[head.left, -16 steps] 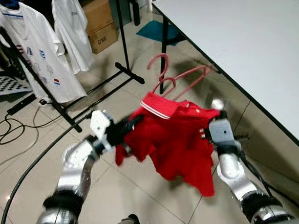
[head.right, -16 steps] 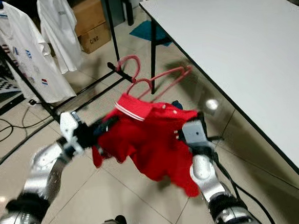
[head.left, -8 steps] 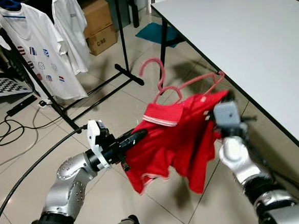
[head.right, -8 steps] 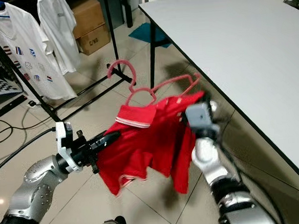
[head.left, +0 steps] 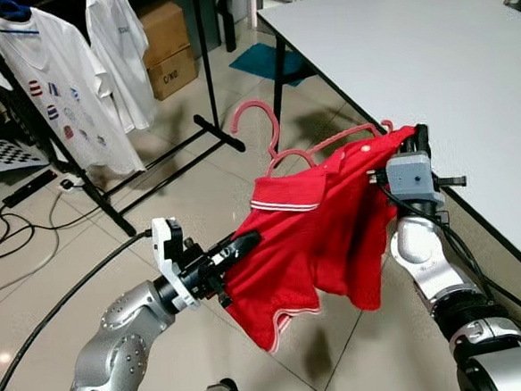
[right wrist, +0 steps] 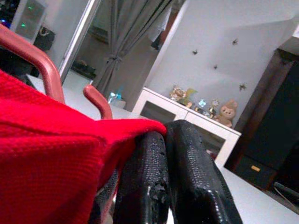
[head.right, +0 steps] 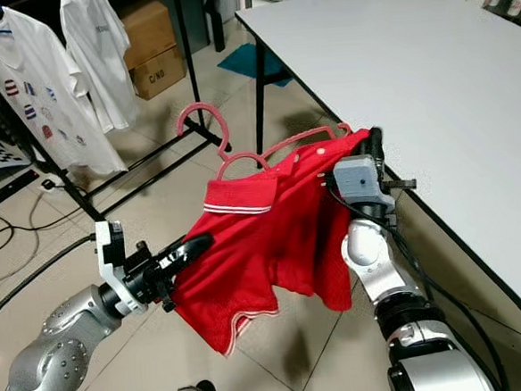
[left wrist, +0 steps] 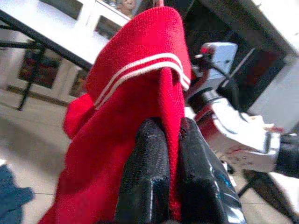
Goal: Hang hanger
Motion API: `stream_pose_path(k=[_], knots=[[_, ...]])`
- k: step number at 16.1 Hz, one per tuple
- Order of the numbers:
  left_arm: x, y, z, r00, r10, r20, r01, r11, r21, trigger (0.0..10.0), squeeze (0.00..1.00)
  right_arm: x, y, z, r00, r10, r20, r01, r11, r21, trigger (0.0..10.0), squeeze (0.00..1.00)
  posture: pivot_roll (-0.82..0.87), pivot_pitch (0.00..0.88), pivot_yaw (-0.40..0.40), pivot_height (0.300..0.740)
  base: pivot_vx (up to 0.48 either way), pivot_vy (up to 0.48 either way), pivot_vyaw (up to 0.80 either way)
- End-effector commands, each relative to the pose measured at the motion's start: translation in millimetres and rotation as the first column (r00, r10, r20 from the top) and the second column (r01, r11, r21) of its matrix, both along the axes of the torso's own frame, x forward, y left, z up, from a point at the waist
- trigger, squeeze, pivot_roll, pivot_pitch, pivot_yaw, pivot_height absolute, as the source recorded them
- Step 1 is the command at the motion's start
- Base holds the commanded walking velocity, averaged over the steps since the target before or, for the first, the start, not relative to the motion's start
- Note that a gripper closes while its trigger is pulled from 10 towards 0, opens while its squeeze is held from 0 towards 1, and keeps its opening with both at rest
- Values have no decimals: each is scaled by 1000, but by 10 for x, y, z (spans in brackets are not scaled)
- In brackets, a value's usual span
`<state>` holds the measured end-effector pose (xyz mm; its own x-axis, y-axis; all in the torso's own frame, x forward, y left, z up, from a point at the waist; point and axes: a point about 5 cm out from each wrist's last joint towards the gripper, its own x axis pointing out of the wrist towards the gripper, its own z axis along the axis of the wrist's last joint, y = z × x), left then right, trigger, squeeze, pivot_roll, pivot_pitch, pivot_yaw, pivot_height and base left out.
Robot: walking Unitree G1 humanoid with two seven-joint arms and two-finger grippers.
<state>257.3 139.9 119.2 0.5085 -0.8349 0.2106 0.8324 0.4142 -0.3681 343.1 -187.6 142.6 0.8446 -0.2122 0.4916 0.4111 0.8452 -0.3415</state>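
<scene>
A red polo shirt [head.left: 316, 227] with a white-striped collar is held up between my two arms above the tiled floor, a pink hanger only partly in it. My left gripper [head.left: 248, 240] is shut on the shirt's lower left side; the left wrist view has its fingers [left wrist: 154, 154] pinching red cloth. My right gripper [head.left: 419, 134] is shut on the shirt's right shoulder at the hanger's end, close to the table edge. In the right wrist view its fingertips [right wrist: 154, 144] clamp the cloth beside the pink hanger [right wrist: 44, 58] arm.
A black clothes rack [head.left: 207, 65] with white T-shirts [head.left: 52, 94] stands at the back left, its foot [head.left: 219, 133] on the floor. A white table [head.left: 429, 40] runs along the right. A cardboard box [head.left: 164, 37], a teal cloth [head.left: 273, 60] and cables [head.left: 12, 222] lie behind.
The right arm has lifted the shirt. The right gripper rose and swung toward the table edge, so the shirt now hangs spread wider. The left gripper stays lower on the cloth.
</scene>
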Motion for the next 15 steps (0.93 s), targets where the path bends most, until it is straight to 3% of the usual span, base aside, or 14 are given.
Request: stream_pose_path(k=[1,4,8,9,10,11,12,15], knots=[[-102,137,-77,998,9,-62,-8,1000,14,10000,0,23,-308,257,985,-139,101,130,987,94,0,0,177,123,15,740,0,0,0],[-173,179,-159,993,17,-115,-10,998,59,10000,0,41,-358,412,978,-136,158,115,984,134,0,0,184,121,17,740,0,0,0],[-180,260,-251,974,57,-218,-38,995,91,10000,0,8,-293,630,961,-61,271,33,994,108,0,0,184,118,18,740,0,0,0],[-192,265,-274,972,53,-228,-30,994,102,10000,0,-9,-235,695,954,-8,300,-18,996,82,0,0,184,114,19,740,0,0,0],[-178,253,-289,972,44,-229,-18,994,111,10000,0,-48,-87,734,941,130,313,-140,990,8,0,0,184,112,16,740,0,0,0],[-132,242,-295,972,39,-233,-11,993,120,10000,0,-115,99,722,908,301,291,-287,954,-90,0,0,180,107,13,740,0,0,0],[-115,242,-294,971,36,-234,-7,992,122,10000,0,-142,144,711,897,341,282,-320,940,-119,0,0,178,105,12,740,0,0,0],[-34,247,-320,970,17,-242,25,985,172,10000,0,-318,354,710,813,534,231,-476,839,-264,0,0,163,96,14,740,0,0,0]])
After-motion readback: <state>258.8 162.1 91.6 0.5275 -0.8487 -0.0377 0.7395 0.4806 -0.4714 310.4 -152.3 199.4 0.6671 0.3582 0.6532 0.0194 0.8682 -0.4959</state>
